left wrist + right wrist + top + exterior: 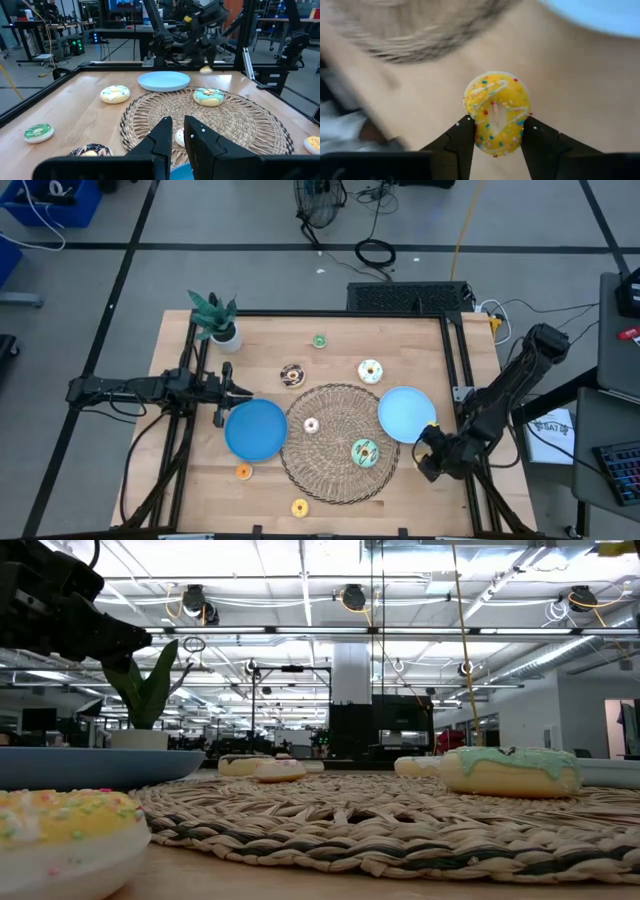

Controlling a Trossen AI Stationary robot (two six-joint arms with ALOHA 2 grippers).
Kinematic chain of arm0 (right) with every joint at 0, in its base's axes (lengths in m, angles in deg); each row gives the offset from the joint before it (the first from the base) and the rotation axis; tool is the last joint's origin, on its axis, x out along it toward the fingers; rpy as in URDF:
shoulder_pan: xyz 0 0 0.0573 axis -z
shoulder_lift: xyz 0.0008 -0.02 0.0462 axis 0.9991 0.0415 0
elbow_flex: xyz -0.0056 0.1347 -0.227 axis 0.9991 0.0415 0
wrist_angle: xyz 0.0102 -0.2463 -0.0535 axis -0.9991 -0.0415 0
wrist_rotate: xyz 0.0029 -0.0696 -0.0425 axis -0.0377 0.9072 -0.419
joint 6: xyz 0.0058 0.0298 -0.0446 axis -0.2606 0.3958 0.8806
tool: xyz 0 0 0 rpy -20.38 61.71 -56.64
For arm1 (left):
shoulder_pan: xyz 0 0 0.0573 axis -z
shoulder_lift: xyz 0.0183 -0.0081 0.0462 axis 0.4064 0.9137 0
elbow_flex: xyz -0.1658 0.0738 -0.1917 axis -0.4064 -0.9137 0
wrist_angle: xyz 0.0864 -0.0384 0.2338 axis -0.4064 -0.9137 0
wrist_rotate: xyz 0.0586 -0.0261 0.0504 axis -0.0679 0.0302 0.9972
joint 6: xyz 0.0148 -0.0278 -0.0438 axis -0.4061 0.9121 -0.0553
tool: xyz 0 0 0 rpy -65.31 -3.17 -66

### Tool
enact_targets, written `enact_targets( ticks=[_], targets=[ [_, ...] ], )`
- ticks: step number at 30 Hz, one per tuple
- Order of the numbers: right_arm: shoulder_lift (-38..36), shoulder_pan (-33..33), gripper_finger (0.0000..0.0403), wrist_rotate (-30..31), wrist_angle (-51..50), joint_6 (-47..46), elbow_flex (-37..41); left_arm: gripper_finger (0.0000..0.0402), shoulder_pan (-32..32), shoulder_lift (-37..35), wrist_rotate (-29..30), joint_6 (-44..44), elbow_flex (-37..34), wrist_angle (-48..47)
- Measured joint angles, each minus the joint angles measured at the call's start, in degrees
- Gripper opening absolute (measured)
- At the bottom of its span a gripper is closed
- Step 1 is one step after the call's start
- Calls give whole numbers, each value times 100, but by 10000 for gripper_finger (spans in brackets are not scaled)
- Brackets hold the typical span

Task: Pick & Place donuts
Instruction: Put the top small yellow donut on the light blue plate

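My right gripper [497, 127] is shut on a yellow sprinkled donut [496, 107]. It hovers just off the near right rim of the light blue plate [406, 413], and shows far off in the left wrist view [205, 70]. My left gripper [178, 125] waits narrowly open at the left edge, beside the darker blue plate [256, 429]. A green-iced donut [364, 451] and a small pink one [311, 424] lie flat on the wicker mat [335, 480]. The chocolate [292, 375], white [370, 370], small green [319, 340], orange [244, 471] and yellow [299, 507] donuts lie on the wood. My right gripper pinches the yellow donut between its two fingers [462, 137], which bear on opposite sides of the ring's outer edge [479, 134]. Most of the ring sticks out past the fingertips. Its hole is squeezed to a slit. The donut seems lifted off the table.
A potted plant [218, 320] stands at the far left corner. Black frame rails [455, 370] run along the table's left, far and right edges. Bare wood shows between the mat and the far edge, and along the near edge.
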Motion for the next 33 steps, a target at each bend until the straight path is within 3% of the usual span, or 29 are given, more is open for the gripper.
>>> enact_targets(
  ticks=[8, 16, 20, 28, 33],
  targets=[
    [-427, 152, 134, 1277, 140, 864, -2, 51, 0, -2, 0, 0, 0, 5],
    [-773, 1082, 134, 2250, 183, 2787, -4, 51, -1, 0, -2, 0, 0, 5],
    [-829, 1857, 134, 2081, 194, 3758, -6, 51, 1, -2, 0, 0, 0, 7],
    [-826, 3646, 134, 576, 408, 4780, -40, 51, 1, -2, 0, 0, 0, 7],
    [-716, 4305, 134, 397, -74, 5335, -158, 51, 0, 0, 0, 0, 0, 7]
  ],
)
